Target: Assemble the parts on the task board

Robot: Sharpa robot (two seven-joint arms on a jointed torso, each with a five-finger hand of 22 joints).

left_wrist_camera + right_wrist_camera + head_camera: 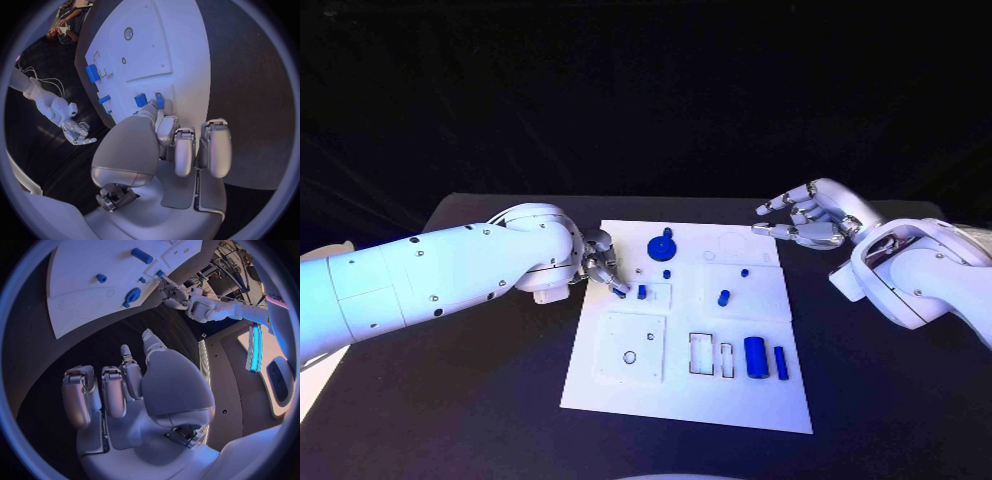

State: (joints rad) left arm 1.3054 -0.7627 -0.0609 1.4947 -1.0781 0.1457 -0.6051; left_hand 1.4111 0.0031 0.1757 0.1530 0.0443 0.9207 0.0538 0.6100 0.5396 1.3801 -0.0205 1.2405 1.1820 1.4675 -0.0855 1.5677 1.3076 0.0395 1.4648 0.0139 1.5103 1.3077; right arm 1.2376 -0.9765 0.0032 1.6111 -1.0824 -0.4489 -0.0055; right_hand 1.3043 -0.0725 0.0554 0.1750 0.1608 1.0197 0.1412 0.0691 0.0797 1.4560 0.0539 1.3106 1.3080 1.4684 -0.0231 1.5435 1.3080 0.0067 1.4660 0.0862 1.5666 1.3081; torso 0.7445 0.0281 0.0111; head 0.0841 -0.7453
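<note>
Head view: task board (733, 400) lies flat mid tabletop (459, 400). Left hand (599, 262) sits at the board's left edge, fingers curled down onto a small blue part (619, 292) there; looks like a pinch, but contact is too small to confirm. A second small blue part (642, 292) stands just beside it. Round blue knob (664, 246) stands near the board's far edge, small blue peg (666, 273) just in front of it, oblong blue part (724, 297) further right. Large blue cylinder (756, 357) and slim blue bar (780, 362) lie side by side at the near right, next to two empty rectangular slots (701, 354). Right hand (808, 220) hovers off the board's far right corner, fingers spread, holding nothing.

Left wrist view: left hand (164, 150), thumb and one finger reach the board (181, 40) at a blue part (160, 102); another blue part (140, 100) just beside. The other fingers (215, 147) are curled back, off the board.

Right wrist view: right hand (134, 390) above bare tabletop (37, 390), fingers (78, 400) apart and partly bent, empty. Board (81, 285) is well apart from it; the knob (132, 295) stands near the board edge.
</note>
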